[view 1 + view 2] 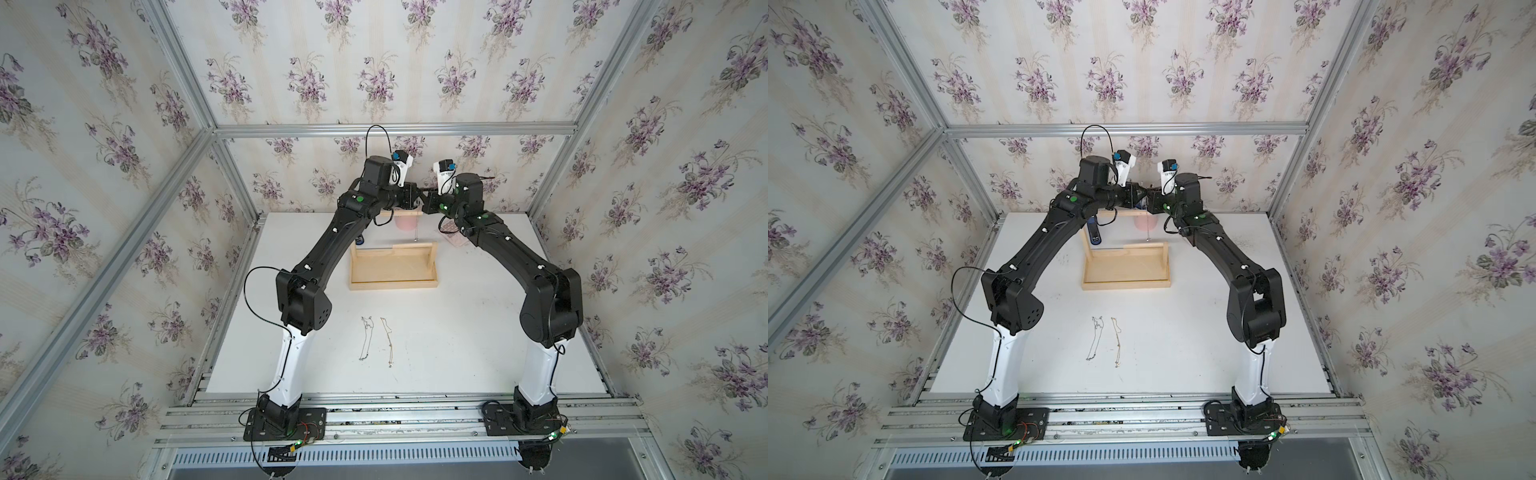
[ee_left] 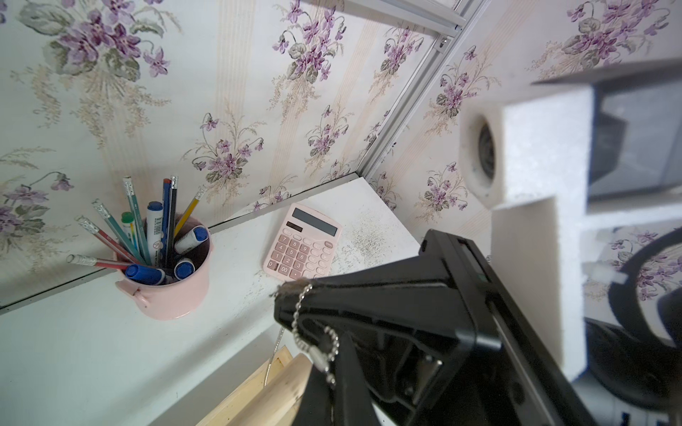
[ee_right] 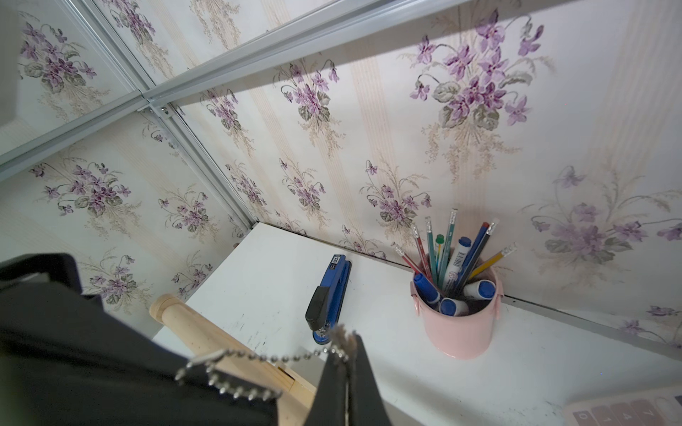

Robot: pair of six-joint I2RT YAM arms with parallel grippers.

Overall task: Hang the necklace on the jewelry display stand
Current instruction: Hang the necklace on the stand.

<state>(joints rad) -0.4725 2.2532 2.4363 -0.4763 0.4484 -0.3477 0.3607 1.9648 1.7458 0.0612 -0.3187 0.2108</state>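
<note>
Meeting above the jewelry display stand, left hand and right hand both pinch the necklace.

A pale pink metal cup bristling with pencils and blue-capped markers stands upright at the back of the white surface, between a blue-and-black stapler and a pink pocket calculator, both lying flat, before violet-sprigged floral wallpaper.

The jewelry display stand is pale, matt bare wood, the necklace a string of shiny metal beads, the pen cup smooth glossy pink, the calculator matt pink plastic, the table matt white and scuffed
</note>
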